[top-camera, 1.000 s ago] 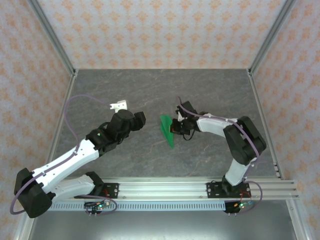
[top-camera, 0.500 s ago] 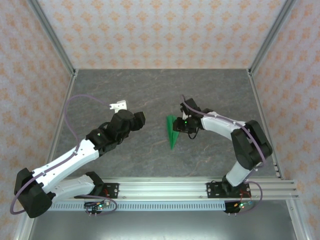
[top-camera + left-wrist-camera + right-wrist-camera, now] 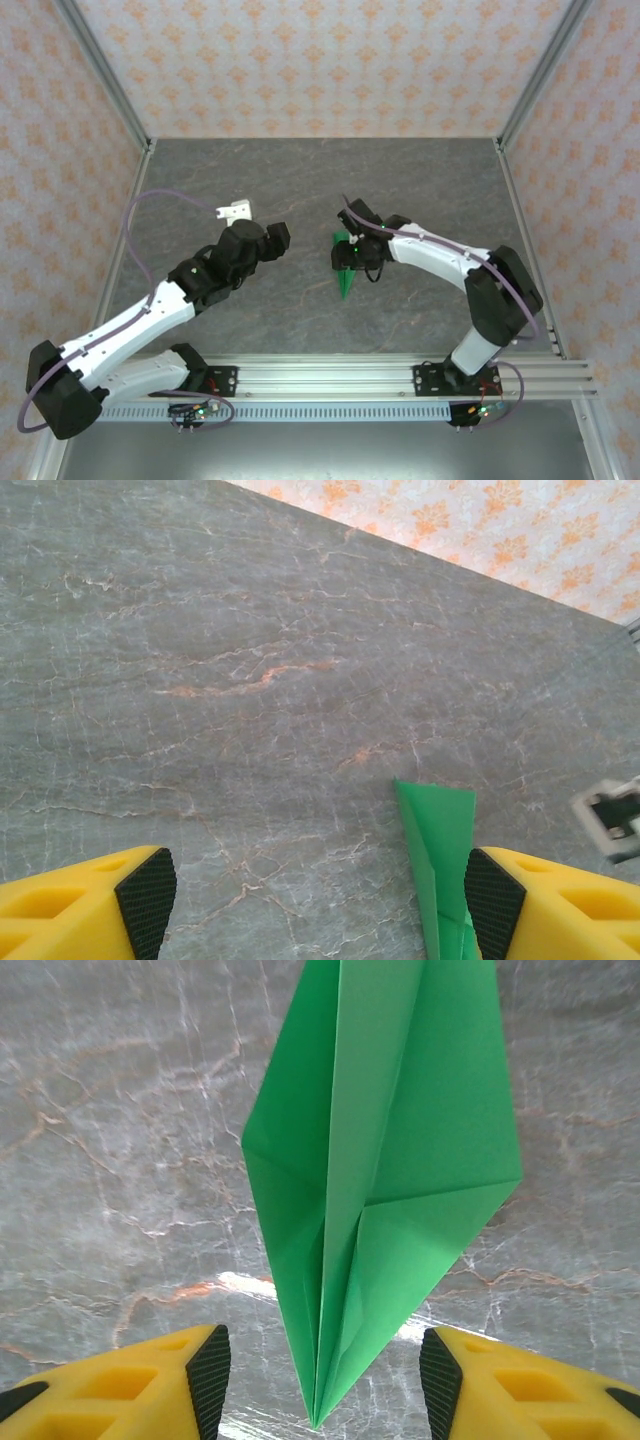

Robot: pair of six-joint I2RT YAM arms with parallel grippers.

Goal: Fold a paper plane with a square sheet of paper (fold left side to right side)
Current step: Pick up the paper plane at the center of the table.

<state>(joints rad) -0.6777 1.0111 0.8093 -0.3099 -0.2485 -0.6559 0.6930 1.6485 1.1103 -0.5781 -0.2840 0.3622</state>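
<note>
The square sheet of paper (image 3: 380, 1150) is bright green and creased into a slim kite-like dart. It lies flat on the grey table, one pointed end toward my right wrist camera. My right gripper (image 3: 325, 1385) is open, its black pads either side of that point without touching it. From above, the right gripper (image 3: 350, 256) sits over the paper (image 3: 346, 284), hiding its middle. My left gripper (image 3: 279, 238) is open, a short way left of the paper. In the left wrist view, the paper's blunt end (image 3: 438, 840) lies just inside the right finger of that gripper (image 3: 320, 900).
The marbled grey table (image 3: 300, 180) is walled by patterned panels with metal posts at the corners. A rail (image 3: 400, 378) carrying both arm bases runs along the near edge. A white bracket (image 3: 236, 211) sticks out beside the left wrist.
My right gripper has opened and let go of the paper, which dropped from a tilted hold to lie flat. The right gripper shifted slightly left over it. The left arm barely moved.
</note>
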